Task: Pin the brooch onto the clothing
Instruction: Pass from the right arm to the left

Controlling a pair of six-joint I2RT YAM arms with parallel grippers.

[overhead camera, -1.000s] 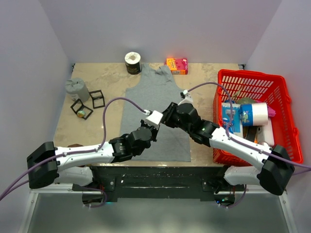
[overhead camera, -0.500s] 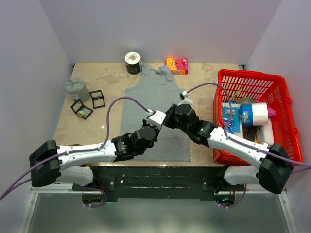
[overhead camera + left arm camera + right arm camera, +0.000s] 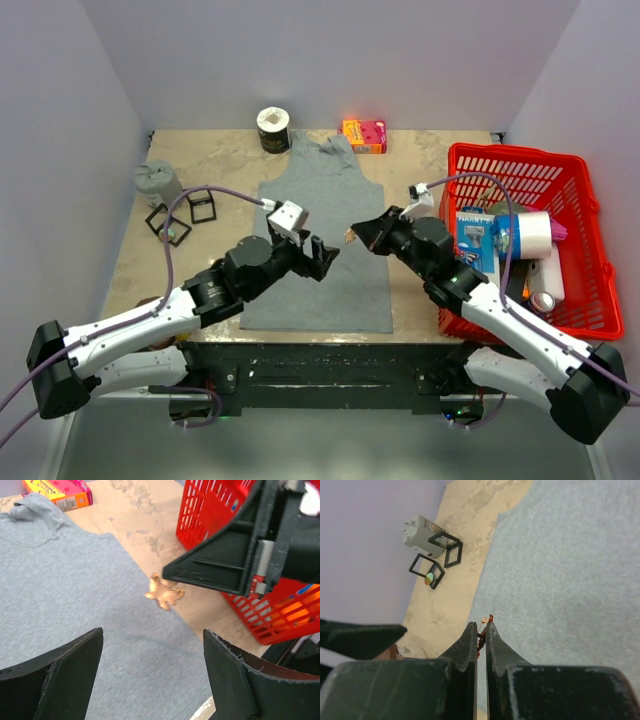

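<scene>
Beige marbled table [image 3: 210, 165] with pale walls on three sides; the grey tank top [image 3: 320, 200] lies flat in the middle of it, neck towards the back wall and hem at the near edge. Both arms reach in over the lower half of the garment and face each other, left from the left, right from the right.

The right gripper [image 3: 358, 232] is clenched on the brooch [image 3: 163, 592]. In the right wrist view the two fingers are pressed almost together, with the small orange pin sticking out at their very tips. From the left wrist view the brooch hangs just under the pointed end of the right gripper, over the right-hand edge of the tank top where grey cloth meets bare table. The pin does not touch the fabric; it is lifted clear of it.

The left gripper [image 3: 325, 257] is released, its fingers spread wide and holding nothing. It points at the brooch, which sits ahead of the gap between its fingers, near but apart from both.

On the right stands a red basket [image 3: 520, 170] with packets inside. An orange box [image 3: 364, 135] and a dark roll [image 3: 273, 129] sit by the back wall, either side of the shirt's neck. A grey cylinder [image 3: 158, 184] and black cube frames [image 3: 200, 204] are at the left
</scene>
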